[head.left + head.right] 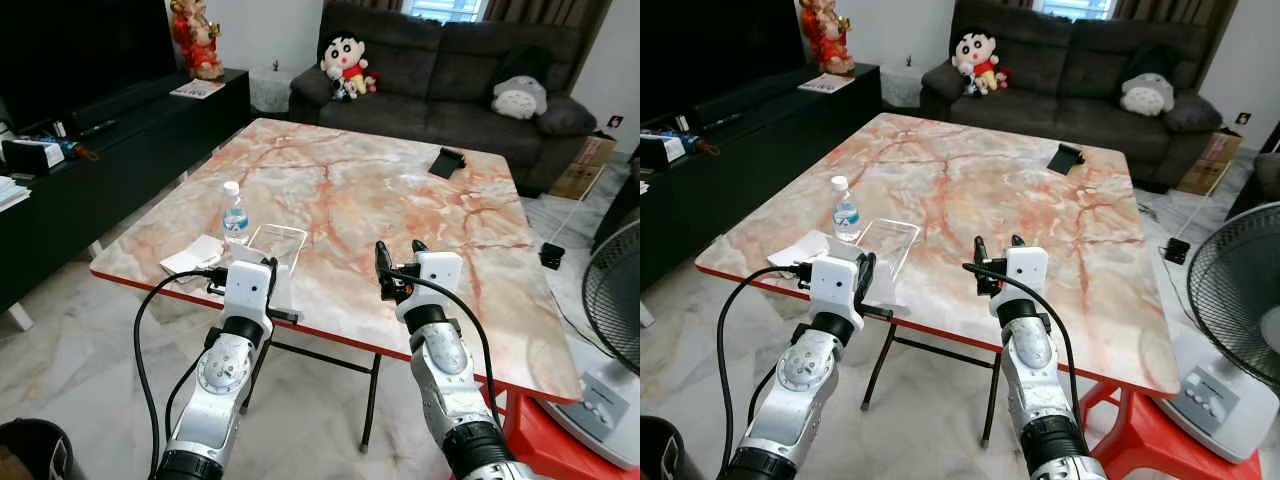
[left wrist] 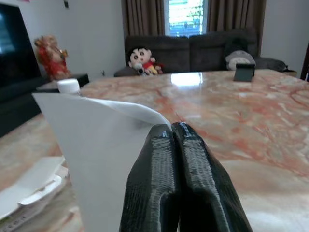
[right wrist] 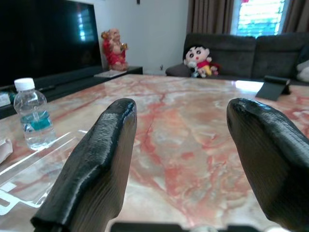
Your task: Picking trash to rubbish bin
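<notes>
While the left gripper (image 2: 176, 145) is clenched on a white sheet of paper (image 2: 96, 150) at the table's near edge, the right gripper (image 3: 181, 145) hovers spread apart and empty beside it. One scrap is lifted; a water bottle (image 1: 235, 215), clear tray (image 1: 278, 243) and white wrappers (image 1: 193, 255) remain near the near-left corner. A black bin (image 1: 30, 450) sits on the floor. Beyond the marble table (image 1: 400, 200) stand a sofa (image 1: 440, 80) and a TV console (image 1: 110, 140).

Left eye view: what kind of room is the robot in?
Most likely a living room in a home. There is a dark sofa with a cartoon boy doll on it, a big marble-patterned table in the middle, and a large TV on a black cabinet.
</notes>
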Robot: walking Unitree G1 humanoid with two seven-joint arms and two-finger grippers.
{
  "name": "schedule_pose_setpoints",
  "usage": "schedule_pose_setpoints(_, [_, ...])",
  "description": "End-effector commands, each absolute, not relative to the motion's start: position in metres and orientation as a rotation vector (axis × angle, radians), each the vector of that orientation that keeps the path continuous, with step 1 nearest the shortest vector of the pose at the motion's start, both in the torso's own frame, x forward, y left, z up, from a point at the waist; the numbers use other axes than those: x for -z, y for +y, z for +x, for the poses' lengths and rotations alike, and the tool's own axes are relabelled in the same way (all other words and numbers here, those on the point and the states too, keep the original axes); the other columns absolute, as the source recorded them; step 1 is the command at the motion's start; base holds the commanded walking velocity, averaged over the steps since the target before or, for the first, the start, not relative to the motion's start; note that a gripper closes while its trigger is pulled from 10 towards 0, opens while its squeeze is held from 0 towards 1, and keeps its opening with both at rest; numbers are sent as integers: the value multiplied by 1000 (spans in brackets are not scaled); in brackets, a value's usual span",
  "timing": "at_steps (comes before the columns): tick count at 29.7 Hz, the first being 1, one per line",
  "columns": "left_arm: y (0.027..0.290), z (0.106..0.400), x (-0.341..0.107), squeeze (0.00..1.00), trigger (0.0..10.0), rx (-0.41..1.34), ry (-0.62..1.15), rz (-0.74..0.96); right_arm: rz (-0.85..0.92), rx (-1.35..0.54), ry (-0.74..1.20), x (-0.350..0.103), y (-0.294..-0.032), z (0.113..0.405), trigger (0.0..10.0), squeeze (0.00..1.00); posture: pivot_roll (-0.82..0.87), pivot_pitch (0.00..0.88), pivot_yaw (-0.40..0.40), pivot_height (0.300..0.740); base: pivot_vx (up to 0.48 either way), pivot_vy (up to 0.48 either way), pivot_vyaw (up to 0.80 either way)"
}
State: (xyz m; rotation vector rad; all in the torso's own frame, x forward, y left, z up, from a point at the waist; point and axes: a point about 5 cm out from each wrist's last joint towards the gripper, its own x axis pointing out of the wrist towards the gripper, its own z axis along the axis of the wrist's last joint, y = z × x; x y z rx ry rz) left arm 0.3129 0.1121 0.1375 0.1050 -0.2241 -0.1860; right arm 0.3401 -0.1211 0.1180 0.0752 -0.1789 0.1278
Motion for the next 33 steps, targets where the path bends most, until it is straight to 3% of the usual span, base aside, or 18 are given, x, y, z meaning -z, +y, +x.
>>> schedule_pose_setpoints(1, [112,314,-138,0,10000,177,-236,99,64,-118,-190,-122,-125,341,10000,0,-24,0,-57,740,0,0,0])
schedule_pose_setpoints(16, [113,314,-135,0,10000,171,-227,85,55,-114,-170,-118,-129,340,10000,0,-22,0,-65,740,0,0,0])
schedule_pose_setpoints(33, [116,316,-134,0,10000,161,-220,80,54,-119,-161,-118,-128,341,10000,0,-30,0,-61,740,-269,0,0])
